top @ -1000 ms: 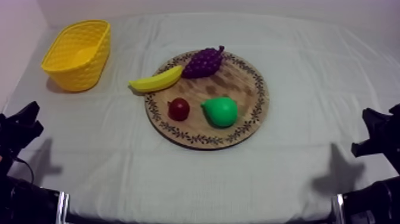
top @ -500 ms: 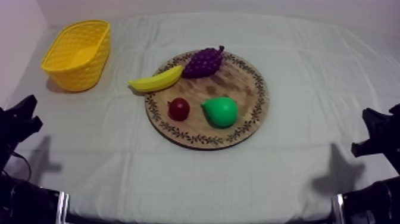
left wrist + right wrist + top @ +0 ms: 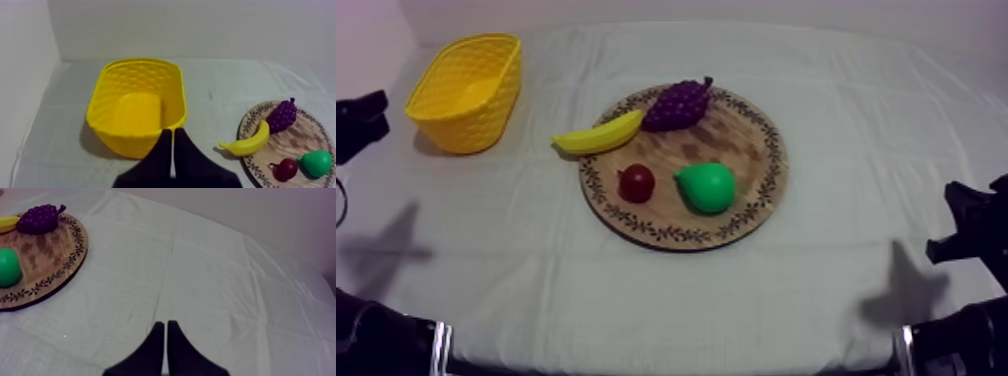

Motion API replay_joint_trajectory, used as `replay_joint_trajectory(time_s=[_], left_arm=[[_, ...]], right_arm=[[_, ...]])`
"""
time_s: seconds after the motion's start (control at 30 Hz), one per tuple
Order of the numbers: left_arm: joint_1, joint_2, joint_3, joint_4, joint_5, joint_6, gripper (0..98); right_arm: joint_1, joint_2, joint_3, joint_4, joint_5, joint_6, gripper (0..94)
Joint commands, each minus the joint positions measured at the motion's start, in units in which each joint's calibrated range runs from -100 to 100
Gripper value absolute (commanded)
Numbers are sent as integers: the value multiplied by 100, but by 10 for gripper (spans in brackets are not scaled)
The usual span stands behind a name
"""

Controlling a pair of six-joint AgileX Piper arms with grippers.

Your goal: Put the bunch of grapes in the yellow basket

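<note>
Left gripper point(image 3: 171, 134) has its black fingers pressed together in a narrow wedge, just before the yellow basket point(image 3: 135, 135). The right gripper point(image 3: 164, 324) is likewise pressed together, over bare cloth point(image 3: 210, 288). The left wrist view looks into the basket's smooth floor and lattice walls, while the top view gives the whole round wooden board point(image 3: 751, 150). The bunch of grapes point(image 3: 676, 104), knobbly and purple, lies on the board's far rim at upper centre of the frame, well apart from both grippers.
</note>
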Motion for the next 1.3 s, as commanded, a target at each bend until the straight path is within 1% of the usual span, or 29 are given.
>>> replay_joint_trajectory(time_s=[0.0,0.1,0.2,0.3,0.37,0.53,0.6,0.77,0.87,0.93,0.97,1.03,1.1,1.17,1.23,1.27], left_arm=[[31,686,-1005,11,776,-9,0],[109,1135,-1693,58,1427,-86,0],[256,1550,-2214,80,1744,-271,0],[436,1911,-2657,67,1878,-428,0],[553,2152,-2993,42,2002,-469,0],[897,2774,-3829,-161,2303,-496,0],[994,3020,-4060,-205,2345,-517,0],[1226,3633,-4521,-220,2376,-593,0],[1330,4007,-4782,-188,2325,-720,0],[1357,4273,-4977,-80,2286,-895,0],[1355,4418,-5096,10,2294,-1006,0],[1332,4701,-5352,255,2342,-1265,0],[1299,4973,-5596,543,2403,-1527,0],[1280,5255,-5870,787,2542,-1718,0],[1300,5542,-6193,920,2770,-1810,0],[1328,5680,-6366,925,2895,-1801,0]], right_arm=[[1,-1,4,0,1,-2,2],[1,-1,4,0,1,-3,2],[1,-1,4,0,1,0,2],[1,-1,4,0,1,-2,2],[1,-1,4,0,1,-2,2],[1,-1,4,0,1,0,2],[1,-1,4,0,1,1,2],[1,-1,4,0,1,2,2],[1,-1,4,0,1,2,2],[1,-1,4,0,1,2,2],[1,-1,4,0,1,2,2],[1,-1,4,0,1,2,2],[1,-1,4,0,1,2,2],[1,-1,4,0,1,2,2],[1,-1,4,0,1,1,2],[1,-1,4,0,1,-1,2]])
